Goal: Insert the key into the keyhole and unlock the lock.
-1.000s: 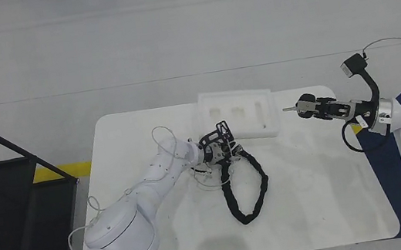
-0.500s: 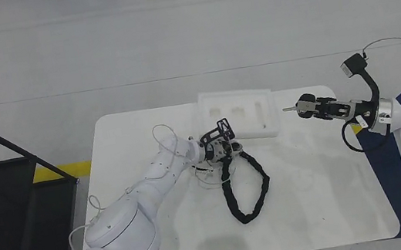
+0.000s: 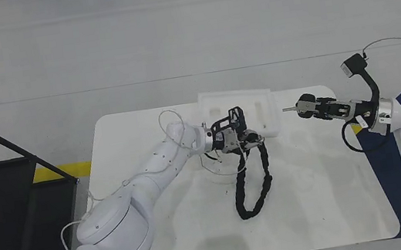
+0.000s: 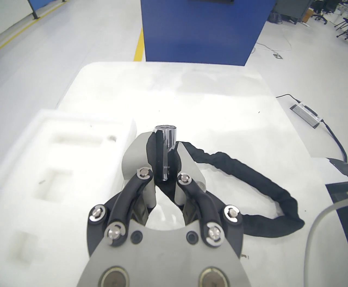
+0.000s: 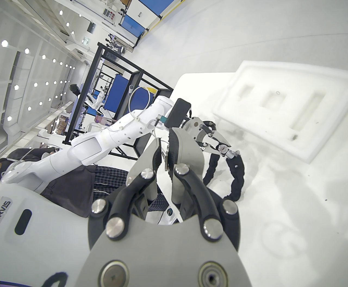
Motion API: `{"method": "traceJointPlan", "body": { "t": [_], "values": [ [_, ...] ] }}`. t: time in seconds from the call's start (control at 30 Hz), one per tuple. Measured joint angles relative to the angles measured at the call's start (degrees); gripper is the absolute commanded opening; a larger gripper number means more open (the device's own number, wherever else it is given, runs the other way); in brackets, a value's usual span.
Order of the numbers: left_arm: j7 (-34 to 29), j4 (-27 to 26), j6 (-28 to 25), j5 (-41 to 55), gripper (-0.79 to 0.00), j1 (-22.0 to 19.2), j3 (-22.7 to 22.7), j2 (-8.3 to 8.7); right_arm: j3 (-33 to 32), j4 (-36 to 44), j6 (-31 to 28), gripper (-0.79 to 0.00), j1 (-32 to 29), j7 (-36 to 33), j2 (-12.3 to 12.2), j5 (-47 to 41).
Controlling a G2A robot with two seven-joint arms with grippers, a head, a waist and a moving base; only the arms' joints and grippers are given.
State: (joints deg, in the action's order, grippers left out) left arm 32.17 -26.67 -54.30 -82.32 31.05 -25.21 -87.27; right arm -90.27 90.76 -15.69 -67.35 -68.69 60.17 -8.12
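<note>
Left gripper (image 4: 165, 152) carried lock (image 4: 165, 140) toward your key (image 3: 289, 109) | clamped so keyhole (image 5: 223, 148) faces key | right gripper (image 3: 303, 106) pinches key, well apart.

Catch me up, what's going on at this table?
The left gripper is shut on the chrome cylinder of a black fabric-sleeved chain lock, chain trailing on the white table beside a white foam tray. The right gripper holds a small metal key off to the side, apart from the lock. Key not yet inserted.
</note>
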Motion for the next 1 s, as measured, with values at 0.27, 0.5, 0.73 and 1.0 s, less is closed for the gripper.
{"method": "traceJointPlan", "body": {
  "t": [0.27, 0.5, 0.73, 1.0],
  "values": [
    [1.8, -9.5, -1.2, -2.5, -0.785, -0.3, -1.8, 2.29, -1.1, 3.3, 0.7, -0.785, -2.0, 0.7, -0.5, 3.4],
    [-0.4, -19.9, -2.1, -3.7, -0.785, 0.4, -4.9, 4.75, -8.3, 11.4, 4.0, -0.785, -6.9, -4.2, -2.1, 4.3],
    [-3.9, -30.4, -2.6, -3.3, -0.785, 2.2, -9.1, 7.12, -15.2, 18.1, 9.5, -0.785, -11.5, -5.7, -3.1, 1.1],
    [-8.0, -39.9, -2.3, -2.7, -0.785, 4.5, -12.6, 8.63, -21.4, 25.6, 13.9, -0.785, -17.1, -8.5, -3.7, -7.4]
  ]
}}
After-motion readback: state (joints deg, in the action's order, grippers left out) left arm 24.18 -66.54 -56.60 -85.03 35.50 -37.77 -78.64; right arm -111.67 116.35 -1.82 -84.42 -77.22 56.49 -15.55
